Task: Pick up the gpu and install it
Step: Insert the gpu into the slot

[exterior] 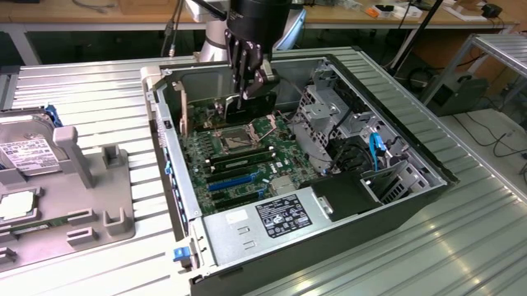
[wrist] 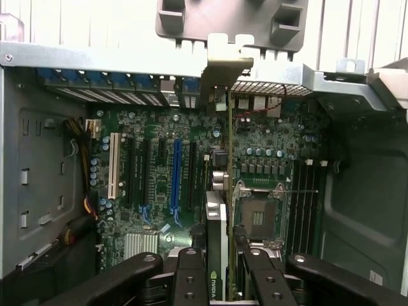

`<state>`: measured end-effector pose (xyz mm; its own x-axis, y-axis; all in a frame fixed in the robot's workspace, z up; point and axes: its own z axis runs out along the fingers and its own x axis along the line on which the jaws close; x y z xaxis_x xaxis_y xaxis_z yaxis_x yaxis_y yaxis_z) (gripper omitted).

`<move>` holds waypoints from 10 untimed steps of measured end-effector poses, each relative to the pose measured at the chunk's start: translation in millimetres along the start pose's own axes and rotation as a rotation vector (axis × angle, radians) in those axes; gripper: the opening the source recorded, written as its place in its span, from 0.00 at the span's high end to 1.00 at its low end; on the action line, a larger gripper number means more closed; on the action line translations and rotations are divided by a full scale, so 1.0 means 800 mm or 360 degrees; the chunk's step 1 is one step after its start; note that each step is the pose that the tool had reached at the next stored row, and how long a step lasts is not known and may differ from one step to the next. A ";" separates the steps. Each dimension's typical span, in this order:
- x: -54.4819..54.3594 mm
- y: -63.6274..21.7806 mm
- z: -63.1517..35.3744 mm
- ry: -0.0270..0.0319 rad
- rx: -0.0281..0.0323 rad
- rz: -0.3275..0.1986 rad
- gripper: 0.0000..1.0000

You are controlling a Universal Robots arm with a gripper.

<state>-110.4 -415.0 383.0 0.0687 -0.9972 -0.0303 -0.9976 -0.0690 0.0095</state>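
Gripper point(exterior: 249, 86) inside open computer case point(exterior: 411, 154), over motherboard point(exterior: 239, 154). Fingers point(wrist: 191, 280) opening on gpu point(wrist: 217, 223), 1 pair on each face. Gpu stands on edge, upright, seen edge-on from wrist. Its silver bracket point(wrist: 226, 67) reaches case's rear slot wall. Card sits between blue slot point(wrist: 176, 172) and CPU socket point(wrist: 258, 217), nearer socket. Its lower edge is above board, not touching it. Power supply point(exterior: 263, 219) at case's near end. Hard drive point(exterior: 24, 154) lies outside case, at exterior view's left.

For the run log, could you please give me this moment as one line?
stage: install | gripper: opening on gpu | gpu: on edge inside computer case, over motherboard | seated: no
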 end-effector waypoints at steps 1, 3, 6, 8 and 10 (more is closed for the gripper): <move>0.000 0.000 0.000 -0.00001 0.00000 0.0000 0.73; 0.000 0.000 0.001 0.00000 0.00000 0.0000 0.73; 0.000 0.000 0.002 0.00000 0.00000 0.0000 0.73; 0.000 0.000 0.003 0.00000 0.00000 0.0000 0.73; 0.000 0.000 0.004 0.00000 0.00001 0.0000 0.73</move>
<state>-110.1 -415.0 379.8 0.0688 -0.9972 -0.0304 -0.9976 -0.0691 0.0095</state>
